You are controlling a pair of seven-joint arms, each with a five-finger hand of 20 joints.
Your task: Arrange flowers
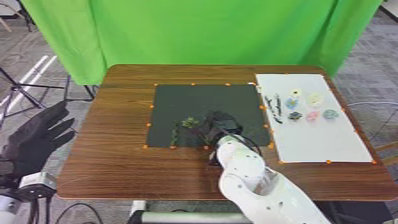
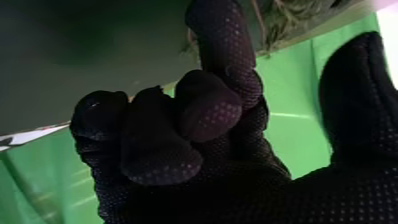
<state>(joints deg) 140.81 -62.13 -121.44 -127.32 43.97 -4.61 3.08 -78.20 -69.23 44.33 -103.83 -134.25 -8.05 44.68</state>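
Note:
In the head view my right hand (image 1: 222, 125) is over the lower right part of the dark mat (image 1: 200, 97), beside a green sprig (image 1: 189, 122) lying there. My right hand (image 2: 204, 192), in the right wrist view, has its thumb wide of the fingers; one finger is stretched out, the others bent, with nothing between them and the thumb. Stems and leaves (image 2: 289, 22) appear past the stretched finger. Small flower heads lie on the white sheet (image 1: 324, 145), among them a pink one (image 1: 312, 116) and a pale blue-green one (image 1: 330, 114). My left hand (image 1: 37, 137) is open, off the table's left side.
Dark thin stems (image 1: 277, 107) lie along the white sheet's left part. Orange markers run around the edges of the mat and the sheet. The brown table (image 1: 120, 170) extends around both, and a green curtain (image 1: 204, 35) hangs behind it.

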